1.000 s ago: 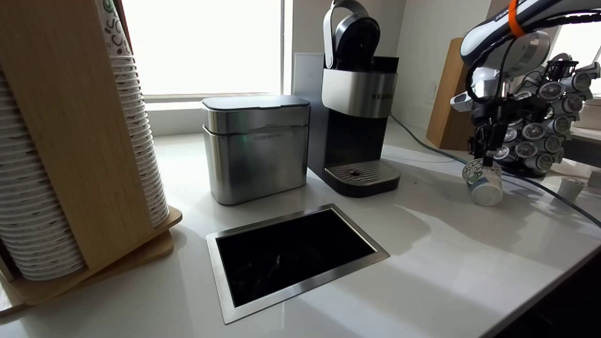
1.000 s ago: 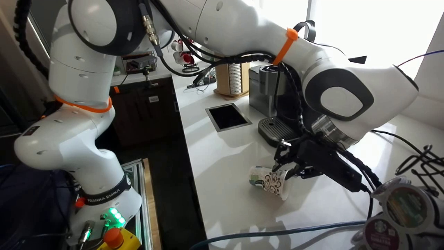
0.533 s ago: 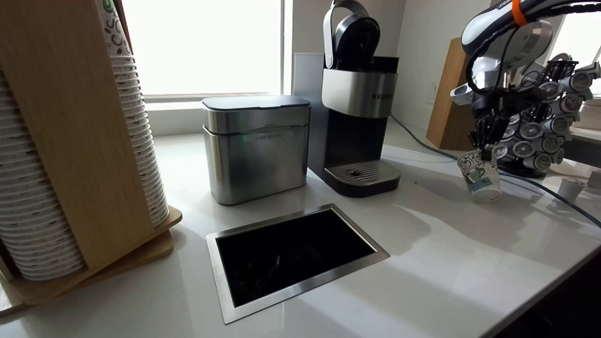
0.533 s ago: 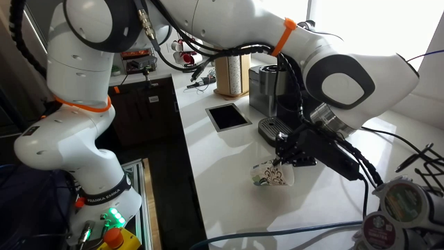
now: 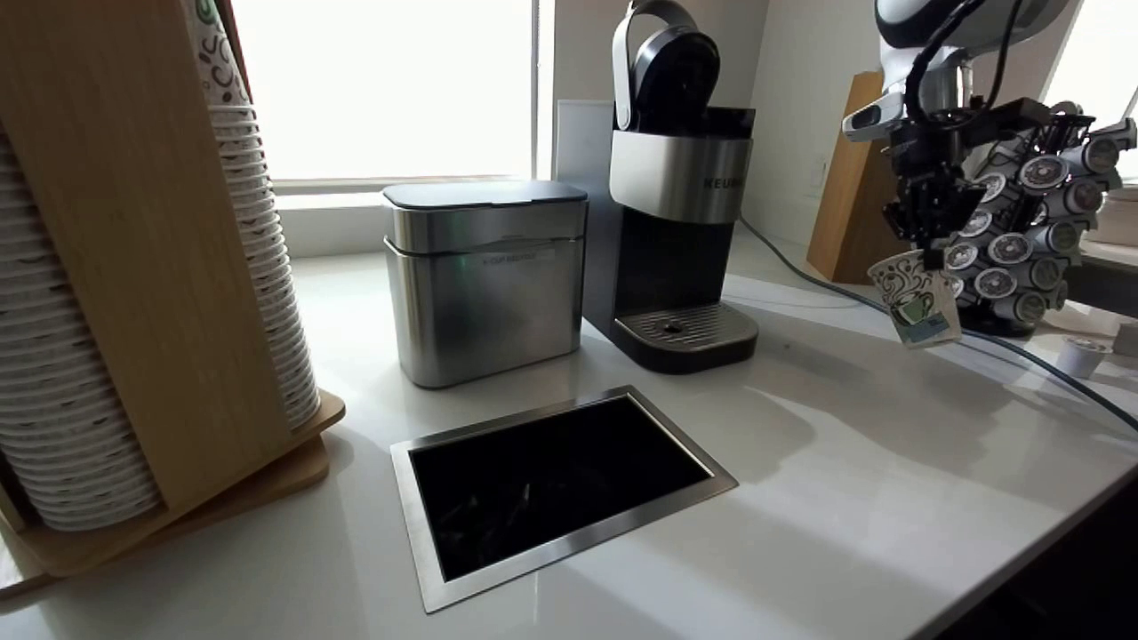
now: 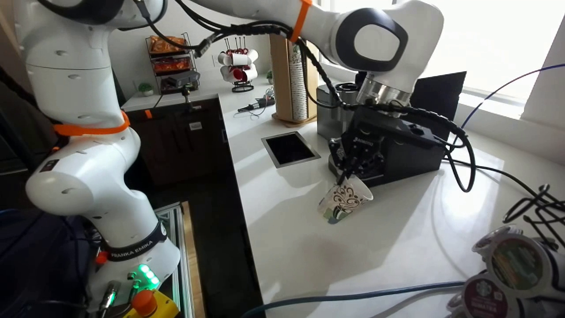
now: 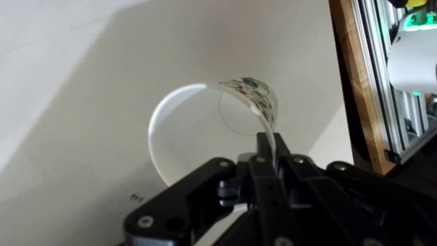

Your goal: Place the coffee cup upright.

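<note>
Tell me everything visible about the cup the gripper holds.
The cup looks like paper: tapered, no handle showing, plain white inside, printed outside with dark scrolls and some green. It seems empty. It tilts, mouth upward, apparently hanging above the counter, and the gripper pinches its wall at the rim.

Upper middle in an exterior view, the coffee machine (image 5: pixel 683 200) reads "KEUR…"; left of it, the metal canister (image 5: pixel 487 298) bears blurred lettering. In an exterior view, "FRANKA EMIKA" circles the arm's base (image 6: pixel 123 264), lower left; "ROBOTIQ" marks the gripper (image 6: pixel 344 176), right of centre; a maroon pod lid (image 6: pixel 484 295), lower right, seems to read "SUMATRA".
</note>
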{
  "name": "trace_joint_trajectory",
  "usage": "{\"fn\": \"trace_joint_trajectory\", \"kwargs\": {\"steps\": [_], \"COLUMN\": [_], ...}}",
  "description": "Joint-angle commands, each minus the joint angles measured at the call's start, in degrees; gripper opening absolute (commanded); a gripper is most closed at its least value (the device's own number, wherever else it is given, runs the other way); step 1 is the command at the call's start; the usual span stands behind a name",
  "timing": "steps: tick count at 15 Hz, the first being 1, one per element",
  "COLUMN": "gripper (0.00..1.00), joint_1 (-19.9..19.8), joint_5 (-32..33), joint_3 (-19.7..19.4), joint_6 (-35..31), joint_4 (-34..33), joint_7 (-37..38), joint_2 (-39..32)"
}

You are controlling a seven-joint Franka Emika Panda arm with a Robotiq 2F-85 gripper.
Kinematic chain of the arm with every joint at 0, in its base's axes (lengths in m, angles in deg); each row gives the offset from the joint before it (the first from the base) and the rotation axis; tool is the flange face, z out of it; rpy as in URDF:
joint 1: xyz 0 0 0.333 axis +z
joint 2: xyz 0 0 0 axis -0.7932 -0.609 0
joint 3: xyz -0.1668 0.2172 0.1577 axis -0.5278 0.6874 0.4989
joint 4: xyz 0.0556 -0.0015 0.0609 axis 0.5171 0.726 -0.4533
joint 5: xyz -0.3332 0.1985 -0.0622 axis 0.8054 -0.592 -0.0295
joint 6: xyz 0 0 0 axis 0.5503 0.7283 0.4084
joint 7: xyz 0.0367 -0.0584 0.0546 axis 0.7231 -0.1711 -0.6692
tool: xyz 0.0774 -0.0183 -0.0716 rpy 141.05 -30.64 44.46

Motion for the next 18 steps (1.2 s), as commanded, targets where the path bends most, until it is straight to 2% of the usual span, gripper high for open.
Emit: {"fn": "trace_joint_trajectory", "kwargs": {"steps": [1, 8, 13, 15, 18], "gripper": [0.01, 0.01, 0.01, 0.01, 0.01], "joint_1": [3.54, 4.44, 4.43, 4.08, 4.2], "joint_5": [6.35, 6.55, 7.43, 9.03, 8.9], "joint_3": [0.16, -1.4, -3.13, -3.5, -4.02], "joint_6": [-13.26, -41.56, -64.37, -69.16, -72.04], "joint_4": [12.07, 26.25, 32.99, 34.11, 35.23], "joint_7": [3.64, 6.8, 11.38, 14.55, 16.39], "joint_2": [7.98, 17.59, 17.43, 16.11, 14.42]}}
